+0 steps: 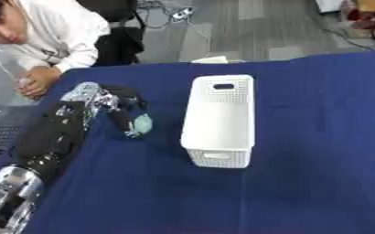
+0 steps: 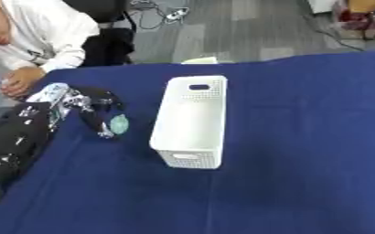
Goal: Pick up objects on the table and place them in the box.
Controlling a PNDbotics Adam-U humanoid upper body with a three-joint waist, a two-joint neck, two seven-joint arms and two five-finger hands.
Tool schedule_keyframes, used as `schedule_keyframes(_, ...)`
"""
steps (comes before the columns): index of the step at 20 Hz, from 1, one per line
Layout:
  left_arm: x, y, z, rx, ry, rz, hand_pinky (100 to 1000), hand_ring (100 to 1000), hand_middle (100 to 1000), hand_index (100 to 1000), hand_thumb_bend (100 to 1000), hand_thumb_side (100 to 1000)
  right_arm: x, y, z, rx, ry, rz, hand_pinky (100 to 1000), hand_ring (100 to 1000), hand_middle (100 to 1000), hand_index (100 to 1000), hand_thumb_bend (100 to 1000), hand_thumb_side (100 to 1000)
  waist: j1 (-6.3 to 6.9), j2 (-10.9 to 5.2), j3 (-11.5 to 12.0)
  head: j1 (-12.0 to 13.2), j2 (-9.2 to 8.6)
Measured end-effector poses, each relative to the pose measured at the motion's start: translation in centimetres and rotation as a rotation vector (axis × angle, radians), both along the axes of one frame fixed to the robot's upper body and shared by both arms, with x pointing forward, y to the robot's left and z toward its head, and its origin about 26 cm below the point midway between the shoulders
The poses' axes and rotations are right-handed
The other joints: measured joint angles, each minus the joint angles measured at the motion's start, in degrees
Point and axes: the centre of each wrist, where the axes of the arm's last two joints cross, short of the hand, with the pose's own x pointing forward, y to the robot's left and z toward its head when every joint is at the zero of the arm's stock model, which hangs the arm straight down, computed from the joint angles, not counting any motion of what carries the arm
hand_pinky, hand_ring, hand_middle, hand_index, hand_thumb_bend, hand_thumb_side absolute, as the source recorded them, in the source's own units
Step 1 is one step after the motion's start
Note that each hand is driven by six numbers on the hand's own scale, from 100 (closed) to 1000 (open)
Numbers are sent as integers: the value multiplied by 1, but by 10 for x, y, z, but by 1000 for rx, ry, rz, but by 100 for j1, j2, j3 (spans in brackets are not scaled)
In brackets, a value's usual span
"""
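Nearest you, your left arm (image 1: 43,146) comes up from the lower left corner along the left edge of the blue table (image 1: 318,137), and you can see its silver lower section in both eye views; the right eye view shows less of it. Your left hand (image 1: 119,109) sits over the cloth left of the box, fingers open around a small pale green object (image 1: 141,123), which shows between the fingertips just above or on the table surface; you cannot tell which. Your right hand shows in neither view. Just right of the hand stands the white perforated box (image 1: 219,121), long side running away from you, a handle slot in each end wall. Its inside looks plain white with nothing visible in it. A strip of bare cloth separates the hand from the box's left wall. To the right of the box the blue cloth lies open all the way to the frame edge, and there is open cloth in front of it as well. Beyond the box, at the table's far edge, a pale flat thing (image 1: 211,60) pokes up.
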Motion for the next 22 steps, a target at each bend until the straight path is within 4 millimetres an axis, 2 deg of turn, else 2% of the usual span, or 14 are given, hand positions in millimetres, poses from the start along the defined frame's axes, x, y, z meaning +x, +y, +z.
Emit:
schedule_keyframes(8,0,0,-3,-14,-8,13,594,680,839,906,1000,465,0,0,0,1,0,1,100,175,282,487,100,964,0,6,-13,3,-44)
schedule_keyframes(14,0,-2,-5,-26,-22,13,557,644,811,877,992,407,0,1,1,2,-3,4,100,176,283,487,100,964,0,23,-46,27,-49)
schedule_keyframes(20,0,-1,-6,-37,-42,28,477,589,781,844,916,351,0,1,2,3,-7,6,100,176,283,487,100,964,0,29,-49,46,-49)
schedule_keyframes(22,0,-1,-6,-41,-50,31,416,539,748,813,821,334,0,1,2,3,-7,6,100,176,283,487,100,964,0,30,-49,50,-49)
